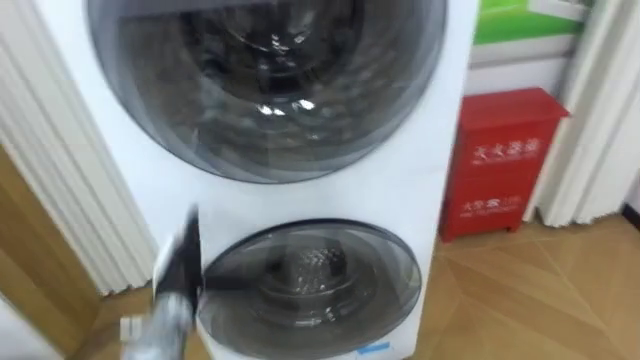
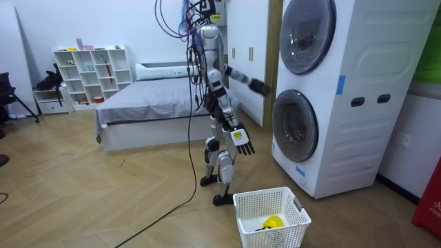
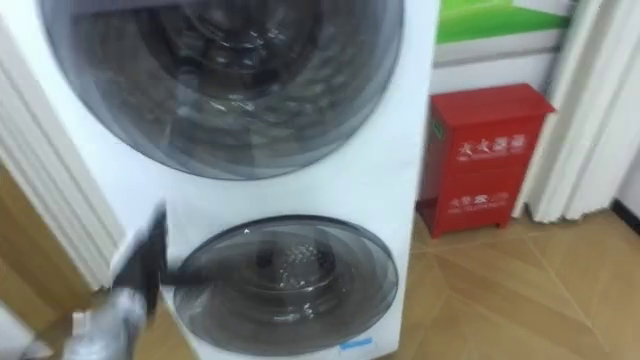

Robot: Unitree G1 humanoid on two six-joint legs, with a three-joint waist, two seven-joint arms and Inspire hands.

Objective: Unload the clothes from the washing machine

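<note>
The white washing machine [image 2: 344,103] is a tall box with two round doors of dark, shiny glass. The upper door [image 1: 265,80] is bigger than the lower door [image 1: 310,290], and both are closed. Behind the glass there is ribbed grey metal; whether clothes lie inside, I cannot tell. The robot stands in front of the machine on a wooden floor [image 2: 103,200], with a bed [image 2: 148,103] behind it. A red metal cabinet [image 1: 500,160] stands beside the machine. A white plastic basket [image 2: 272,238] with a grid wall is near the robot's feet, and a yellow thing [image 2: 273,222] lies in it. The left hand [image 1: 172,290] is raised at the lower door's left rim, but it is open and holds nothing. The right hand [image 2: 242,141] hangs with loose fingers and holds nothing.
</note>
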